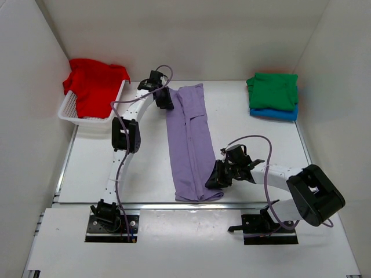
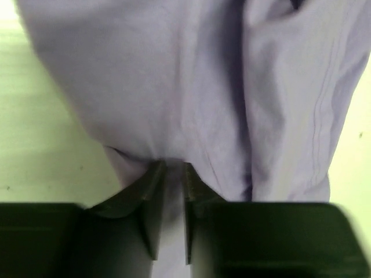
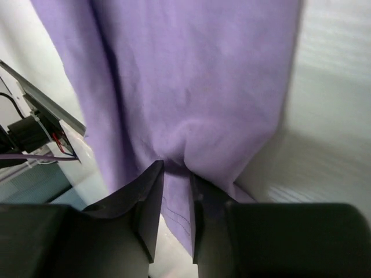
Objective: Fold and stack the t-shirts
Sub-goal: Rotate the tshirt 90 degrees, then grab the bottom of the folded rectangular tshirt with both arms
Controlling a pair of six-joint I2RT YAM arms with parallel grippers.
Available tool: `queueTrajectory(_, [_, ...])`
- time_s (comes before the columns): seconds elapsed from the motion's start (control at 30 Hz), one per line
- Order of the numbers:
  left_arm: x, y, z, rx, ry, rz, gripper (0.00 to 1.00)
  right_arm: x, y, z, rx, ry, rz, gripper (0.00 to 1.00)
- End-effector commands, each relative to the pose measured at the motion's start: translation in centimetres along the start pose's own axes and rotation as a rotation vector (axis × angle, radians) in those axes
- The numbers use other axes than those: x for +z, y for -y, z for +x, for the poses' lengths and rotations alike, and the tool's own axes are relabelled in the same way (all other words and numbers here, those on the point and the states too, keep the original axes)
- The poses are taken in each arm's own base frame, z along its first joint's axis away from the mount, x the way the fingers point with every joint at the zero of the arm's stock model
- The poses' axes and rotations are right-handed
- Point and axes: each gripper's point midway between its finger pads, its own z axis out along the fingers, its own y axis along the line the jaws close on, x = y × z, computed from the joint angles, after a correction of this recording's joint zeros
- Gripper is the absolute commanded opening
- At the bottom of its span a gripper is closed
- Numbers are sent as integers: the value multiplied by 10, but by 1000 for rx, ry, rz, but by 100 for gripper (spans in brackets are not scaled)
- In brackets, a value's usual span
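At the near edge of the table [image 1: 255, 145], just beyond the arm bases, the right gripper [image 1: 215, 178] is closed on the near right edge of the lavender t-shirt [image 1: 188, 145]. The right wrist view shows its two dark fingers [image 3: 149, 197] drawn close together, with a bunched fold of purple cloth pinched between them. From there the lavender t-shirt runs away across the middle of the table as a long narrow strip, folded lengthwise, its hem end near and its collar end far. At the far end the left gripper [image 1: 165, 99] meets the strip's left edge. The left wrist view shows its fingers [image 2: 152, 194] nearly together and clamped on a gathered fold of the same cloth, which spreads out beyond them. Farther back on the left, the white basket [image 1: 68, 110] sits at the table's far left corner against the wall. It holds the red t-shirt [image 1: 93, 87], which is crumpled and heaped above the rim. At the far right corner, well apart from both grippers, the green t-shirt [image 1: 272, 90] lies folded on top of the folded blue t-shirt [image 1: 278, 114], of which only the near edge shows.
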Motion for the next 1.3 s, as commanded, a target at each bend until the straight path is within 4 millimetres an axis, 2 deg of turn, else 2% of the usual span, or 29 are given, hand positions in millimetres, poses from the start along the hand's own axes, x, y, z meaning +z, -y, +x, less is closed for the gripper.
queueTrajectory(0.0, [-57,37,-23,19,50,111,35,-1,0,-22,-101,71,11,22])
queueTrajectory(0.03, [-76,43,-29,25,73,120,46,-6,-5,-29,-124,89,7,24])
queueTrajectory(0.07, [-84,49,-33,38,89,131,54,-14,-22,-40,-176,131,-24,28])
queueTrajectory(0.13, [-127,59,-31,72,104,143,60,-29,-33,-49,-214,177,-19,36])
queueTrajectory(0.17, [-137,59,-27,76,100,142,60,-39,-44,-57,-233,214,-38,37])
queueTrajectory(0.23, [-173,57,16,82,79,146,62,-56,-37,-57,-225,232,13,44])
queueTrajectory(0.27, [-190,48,56,70,42,137,62,-65,-33,-56,-204,223,16,45])
queueTrajectory(0.3, [-197,55,65,57,79,172,64,-71,-19,-58,-157,229,35,47])
queueTrajectory(0.33, [-210,46,98,30,74,181,64,-79,-11,-61,-130,234,36,47])
queueTrajectory(0.37, [-204,28,143,8,6,142,65,-81,-1,-54,-127,224,56,48])
queueTrajectory(0.4, [-225,38,153,21,49,165,65,-83,8,-51,-109,229,73,50])
queueTrajectory(0.43, [-232,28,185,17,27,154,65,-84,17,-45,-80,212,91,53])
queueTrajectory(0.47, [-234,20,222,25,-16,152,65,-84,23,-37,-77,196,105,53])
queueTrajectory(0.5, [-234,24,240,19,-28,168,65,-80,27,-28,-82,167,108,54])
queueTrajectory(0.53, [-231,14,271,-11,-62,175,65,-78,29,-21,-77,141,115,53])
queueTrajectory(0.57, [-228,11,293,-35,-78,193,66,-73,30,-11,-82,119,117,53])
queueTrajectory(0.63, [-225,13,325,-48,-111,216,67,-64,38,6,-74,80,132,53])
queueTrajectory(0.67, [-223,14,332,-63,-107,233,66,-60,34,10,-84,73,123,54])
queueTrajectory(0.73, [-220,20,349,-62,-117,245,67,-51,45,26,-49,38,130,53])
queueTrajectory(0.77, [-219,22,354,-72,-128,251,67,-48,40,27,-65,38,111,53])
queueTrajectory(0.87, [-213,29,373,-45,-172,246,69,-39,48,40,-49,11,104,52])
queueTrajectory(1.03, [-211,52,400,-32,-226,284,70,-31,47,42,-48,-1,94,49])
queueTrajectory(1.07, [-212,56,406,-22,-248,292,68,-29,49,45,-50,-12,101,46])
queueTrajectory(1.1, [-211,60,410,-9,-261,294,66,-29,43,46,-68,-23,88,30])
queueTrajectory(1.13, [-214,62,416,1,-283,300,52,-28,42,45,-71,-25,91,20])
queueTrajectory(1.17, [-217,62,422,4,-305,306,20,-28,39,50,-84,-43,93,6])
queueTrajectory(1.2, [-221,61,427,-10,-318,313,6,-28,37,52,-82,-47,93,1])
queueTrajectory(1.23, [-226,56,432,-14,-328,311,0,-28,34,57,-98,-61,90,0])
queueTrajectory(1.27, [-229,54,434,-19,-331,312,0,-30,34,60,-92,-64,86,0])
